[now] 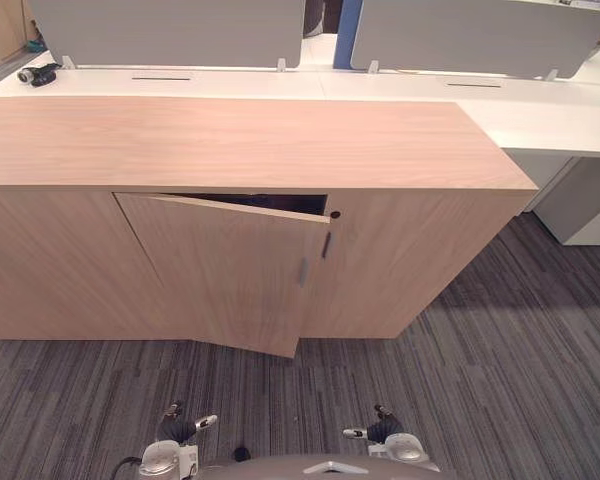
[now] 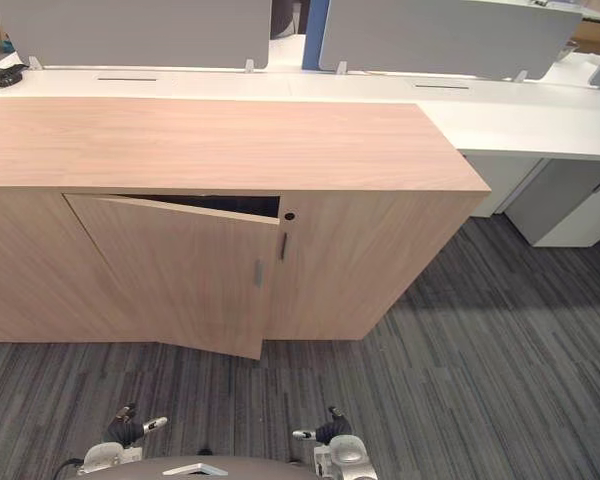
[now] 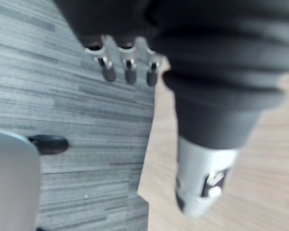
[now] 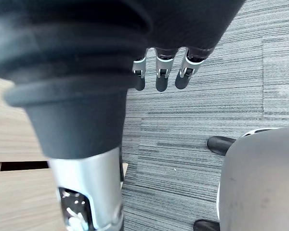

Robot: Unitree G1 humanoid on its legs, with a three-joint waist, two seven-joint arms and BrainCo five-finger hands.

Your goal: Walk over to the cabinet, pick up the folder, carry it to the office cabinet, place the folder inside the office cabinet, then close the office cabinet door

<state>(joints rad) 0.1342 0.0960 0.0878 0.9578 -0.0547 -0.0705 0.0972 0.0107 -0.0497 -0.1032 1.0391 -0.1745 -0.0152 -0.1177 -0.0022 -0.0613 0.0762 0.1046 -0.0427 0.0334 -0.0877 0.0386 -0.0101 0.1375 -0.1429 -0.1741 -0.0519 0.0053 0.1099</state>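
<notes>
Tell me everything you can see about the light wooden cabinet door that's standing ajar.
The light wooden cabinet door is a flat wood-grain panel, partly open: hinged on the robot's left, its free edge swung out toward the robot. A slim grey vertical handle sits near that edge. A dark gap shows behind its top edge. Nothing touches it; the left hand and right hand hang low, apart from it, fingers relaxed.

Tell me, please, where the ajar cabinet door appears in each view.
Left eye: cabinet door, centre, swung ajar.
Right eye: left of centre.
Left wrist: probably the wood panel behind the left hand.
Right wrist: likewise, wood panel behind the right hand.
Shared landmark: striped grey carpet.
</notes>
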